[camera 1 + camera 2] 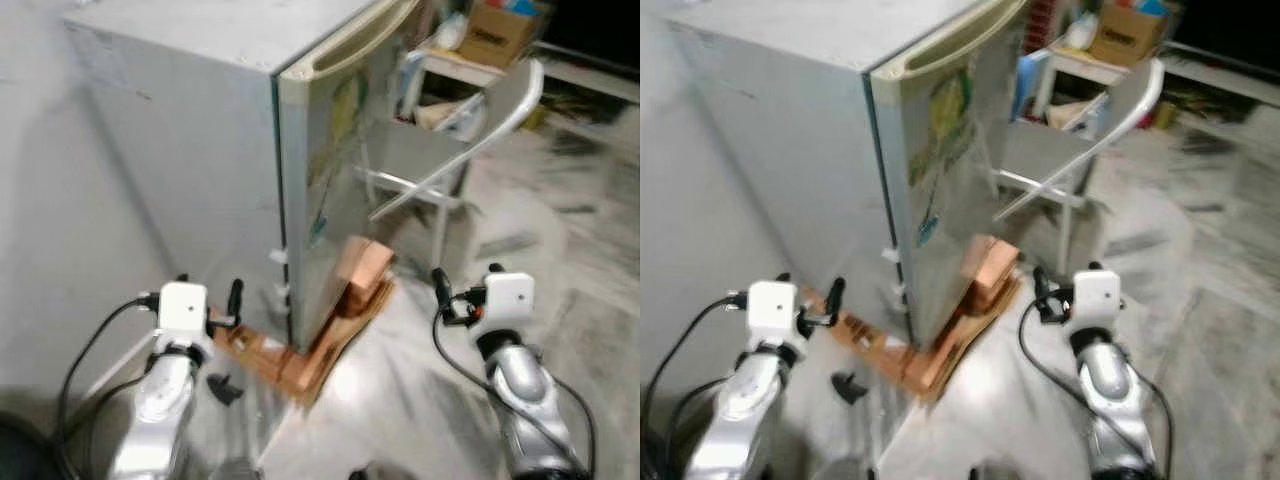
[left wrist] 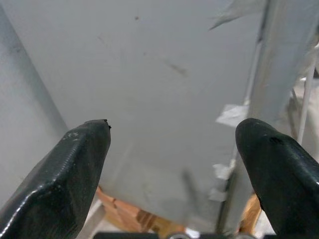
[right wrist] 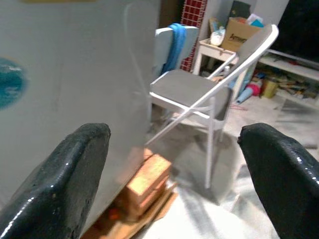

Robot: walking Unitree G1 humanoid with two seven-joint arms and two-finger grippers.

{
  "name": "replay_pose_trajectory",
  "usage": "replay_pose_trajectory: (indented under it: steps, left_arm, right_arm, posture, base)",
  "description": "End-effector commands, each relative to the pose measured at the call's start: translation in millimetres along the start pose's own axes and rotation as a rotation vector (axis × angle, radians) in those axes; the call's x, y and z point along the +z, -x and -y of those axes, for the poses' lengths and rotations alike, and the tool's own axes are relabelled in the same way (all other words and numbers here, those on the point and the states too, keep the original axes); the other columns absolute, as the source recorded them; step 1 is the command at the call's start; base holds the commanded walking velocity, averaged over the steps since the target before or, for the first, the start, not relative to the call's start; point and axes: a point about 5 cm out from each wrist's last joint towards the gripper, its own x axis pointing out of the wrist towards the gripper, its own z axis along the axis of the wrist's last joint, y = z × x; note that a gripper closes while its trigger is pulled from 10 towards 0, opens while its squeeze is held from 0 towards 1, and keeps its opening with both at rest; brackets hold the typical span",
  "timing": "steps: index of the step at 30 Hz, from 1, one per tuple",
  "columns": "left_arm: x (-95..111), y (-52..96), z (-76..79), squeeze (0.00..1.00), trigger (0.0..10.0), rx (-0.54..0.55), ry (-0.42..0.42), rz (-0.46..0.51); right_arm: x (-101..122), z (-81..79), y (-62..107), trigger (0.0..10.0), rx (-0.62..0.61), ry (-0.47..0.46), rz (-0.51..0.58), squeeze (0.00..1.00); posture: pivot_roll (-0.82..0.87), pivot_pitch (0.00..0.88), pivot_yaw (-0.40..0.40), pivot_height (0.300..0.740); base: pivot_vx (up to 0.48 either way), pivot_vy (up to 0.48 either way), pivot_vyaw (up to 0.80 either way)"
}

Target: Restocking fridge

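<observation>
- Left claw (image 1: 208, 298): raised in front of the robot, fingers spread wide with nothing between them. It faces the plain grey side panel of the fridge (image 1: 200, 130), near it but not touching.
- Fridge: stands ahead and a little to the left, seen corner-on. Door (image 1: 335, 180) shut; it faces toward the robot's right. A long pale handle (image 1: 350, 45) runs along the door's top edge.
- Under the fridge's near corner: bricks (image 1: 360, 275) and flattened cardboard (image 1: 300, 365) on the floor, touching its base.
- Right claw (image 1: 466, 283): also raised, fingers spread, empty. It sits on the door side of the fridge, apart from the door.
- Key relation (judgement): the door lies ahead and to the left of the right claw, so the right arm is nearer the door face. The handle's long axis runs level along the top edge, above both claws; either arm would need to lift to reach it. No goods to stock are in either claw.
- Right of the fridge: a grey folding chair (image 3: 192, 92) just beside the door. Behind it, a blue cloth (image 3: 174, 42) draped over a white piece of furniture, and a cardboard box (image 3: 239, 32) on a small surface.
- Writing: stickers on the door (green-yellow, and a blue round one (image 3: 9, 87)) are too blurred to read. The box carries dark print; not legible.
</observation>
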Motion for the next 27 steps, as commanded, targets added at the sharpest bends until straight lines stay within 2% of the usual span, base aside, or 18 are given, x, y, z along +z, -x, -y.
replay_pose_trajectory:
  steps: [1, 7, 10, 18, 27]
  left_arm:
    - [3, -1.6, 6.1, 0.0, 10.0, -0.028, 0.019, 0.012]
    - [7, -5.4, 12.2, 0.0, 10.0, -0.084, 0.065, 0.029]
    - [9, -7.9, 13.9, 0.0, 10.0, -0.086, 0.06, 0.033]
    - [17, -24.6, 19.7, 0.0, 10.0, -0.11, 0.073, 0.057]
    - [24, -43.5, 12.4, 0.0, 10.0, -0.068, 0.06, 0.076]
  right_arm:
    - [4, 7.5, -0.7, 10.0, -0.014, 0.025, 0.012, 0.0]
    - [4, 7.1, -0.7, 10.0, -0.006, 0.025, 0.01, 0.0]
    - [4, 7.5, -0.3, 10.0, -0.004, 0.025, 0.008, 0.0]
    - [5, 5.2, 0.5, 10.0, 0.011, 0.038, 0.011, 0.0]
    - [9, 5.8, 0.3, 10.0, 0.013, 0.053, 0.019, 0.0]
  posture:
    - [0.07, 0.017, -0.019, 0.74]
    - [0.06, 0.021, -0.022, 0.74]
    - [0.06, 0.023, -0.023, 0.74]
    - [0.04, 0.031, -0.018, 0.74]
    - [0.02, 0.045, -0.012, 0.74]
  base:
    - [0.0, 0.0, -0.8]
    - [0.0, 0.0, -0.8]
    - [0.0, 0.0, -0.8]
    - [0.0, 0.0, -0.77]
    - [0.0, 0.0, -0.06]
